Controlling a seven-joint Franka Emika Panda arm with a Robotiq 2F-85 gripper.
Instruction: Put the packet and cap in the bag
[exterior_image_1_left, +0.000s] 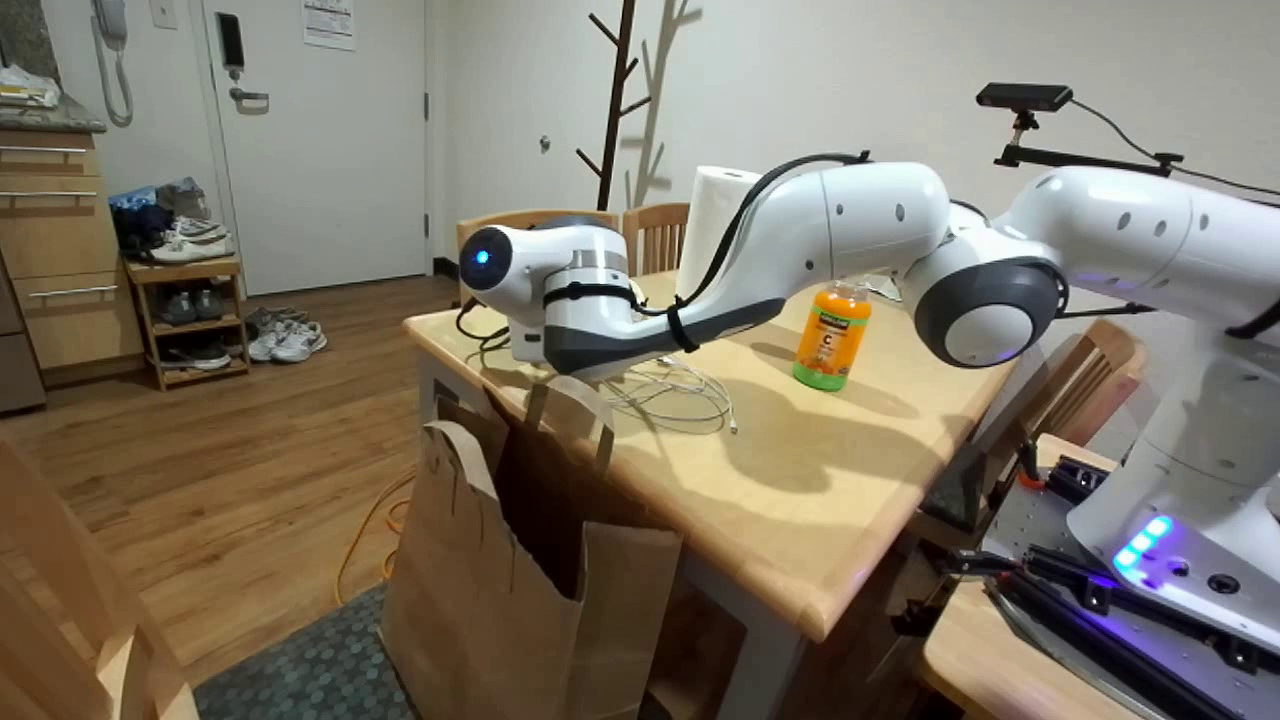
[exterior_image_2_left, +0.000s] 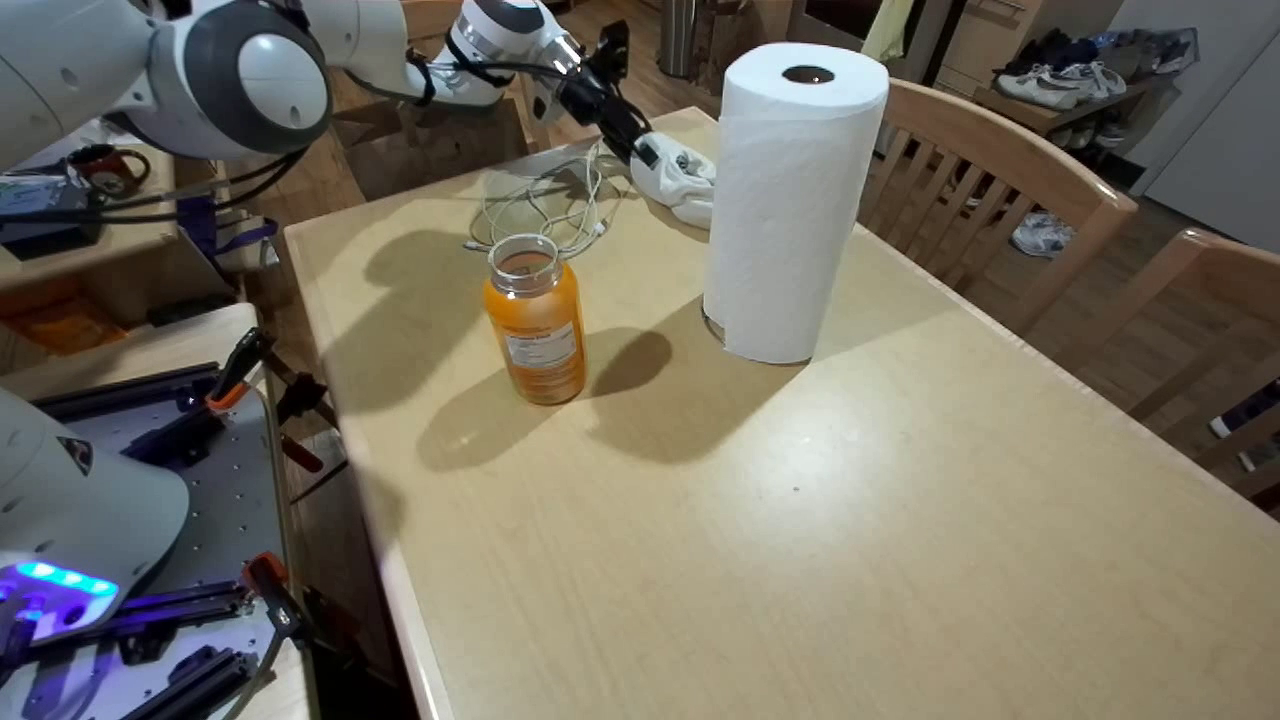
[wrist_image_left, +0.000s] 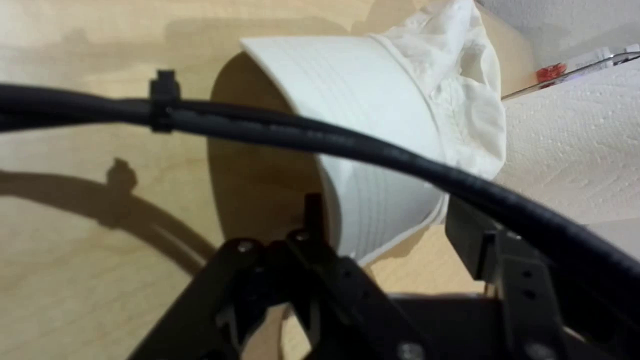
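The whitish cap lies on the table beside the paper-towel roll. In the wrist view the cap shows its stiff brim curved over the table, with the soft crown behind. My gripper is open, one finger inside the brim's curve and the other outside near the crown, with a gap left. The gripper also shows at the cap in an exterior view. The brown paper bag stands open at the table's edge, and its side shows. The packet is not clearly visible; the bag's inside is dark.
An orange bottle and a loop of white cable are on the table near the tall paper-towel roll. A small red and white item shows beyond the cap; I cannot tell what it is. Chairs line the table.
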